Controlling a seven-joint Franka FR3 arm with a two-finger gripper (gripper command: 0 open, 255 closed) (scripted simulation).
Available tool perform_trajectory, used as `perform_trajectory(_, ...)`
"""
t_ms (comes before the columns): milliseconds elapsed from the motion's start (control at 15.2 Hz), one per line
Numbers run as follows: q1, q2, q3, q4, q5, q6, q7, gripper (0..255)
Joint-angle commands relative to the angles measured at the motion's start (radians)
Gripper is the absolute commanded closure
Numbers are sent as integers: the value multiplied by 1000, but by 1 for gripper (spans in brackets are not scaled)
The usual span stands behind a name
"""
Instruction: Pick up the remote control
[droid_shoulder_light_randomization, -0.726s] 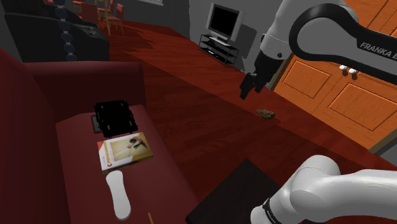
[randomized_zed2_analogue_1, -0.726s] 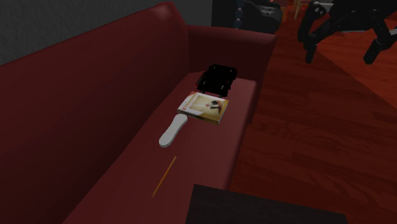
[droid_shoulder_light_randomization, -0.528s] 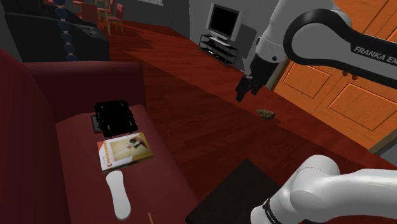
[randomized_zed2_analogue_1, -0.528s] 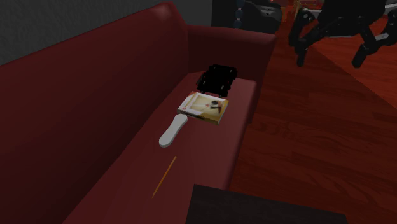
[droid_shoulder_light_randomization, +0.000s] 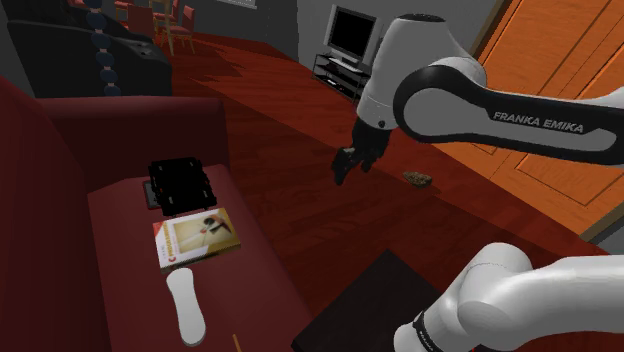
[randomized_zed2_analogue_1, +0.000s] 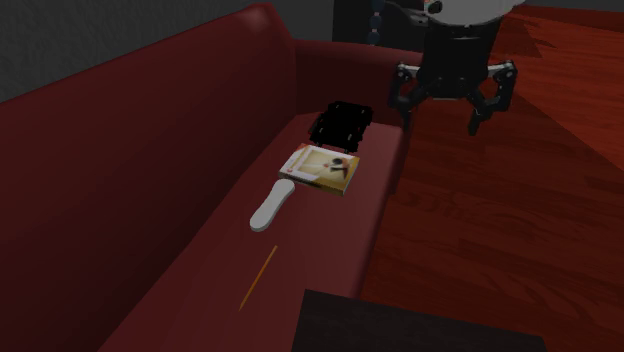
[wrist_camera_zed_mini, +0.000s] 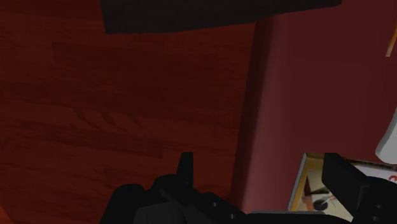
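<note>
Remote (droid_shoulder_light_randomization: 186, 308): is lying flat on the sofa (droid_shoulder_light_randomization: 120, 290) seat, in the lower left of the shoulder view, its far end just beside the book (droid_shoulder_light_randomization: 197, 236).
Long axis: is running along the seat, nearly up and down in the shoulder view, and lower left to upper right in the second exterior view.
Gripper (droid_shoulder_light_randomization: 345, 167): is hanging over the floor (droid_shoulder_light_randomization: 290, 170) near the middle of the shoulder view, fingers spread, gripping nothing.
Bearing: the remote is sitting down and to the left of the gripper in both exterior views, well apart from it, beyond the seat's front edge.
Judged need: the reach is calling for travel down-left over the seat, with the fingers turned to straddle the remote's narrow width, clear of the book.
</note>
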Motion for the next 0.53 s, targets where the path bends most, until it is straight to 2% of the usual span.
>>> perform_trajectory(0, 9, 39, 31, -17, 15, 51, 38, 0)
perform_trajectory(462, 28, 220, 137, -27, 38, 218, 168, 0)
